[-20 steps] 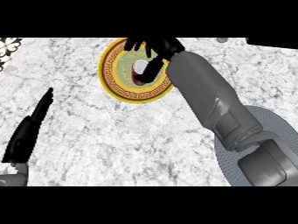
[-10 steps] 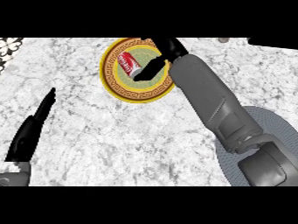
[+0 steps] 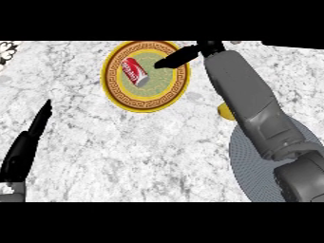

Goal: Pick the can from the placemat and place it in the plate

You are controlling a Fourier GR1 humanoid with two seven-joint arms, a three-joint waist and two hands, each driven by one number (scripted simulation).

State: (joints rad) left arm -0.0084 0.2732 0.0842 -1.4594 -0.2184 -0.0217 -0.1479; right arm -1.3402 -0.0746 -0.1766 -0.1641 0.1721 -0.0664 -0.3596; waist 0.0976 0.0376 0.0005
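Lying on its side, the red cylindrical can (image 3: 135,72) rests inside the round yellow-rimmed green plate (image 3: 145,105) near the far edge of the white marbled desk (image 3: 122,147). The right hand (image 3: 182,57) hovers over the plate's right rim, fingers extended, holding nothing, apart from the can. The left hand (image 3: 25,147) rests flat and straight-fingered near the left edge. A grey round placemat (image 3: 252,161) lies at the near right, partly under the right forearm.

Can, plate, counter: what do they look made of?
Can: likely metal, glossy red label with silvery end. Plate: probably glazed ceramic, yellow rim with dark key pattern, green centre. Counter: looks like polished marble or granite, grey-white veining.
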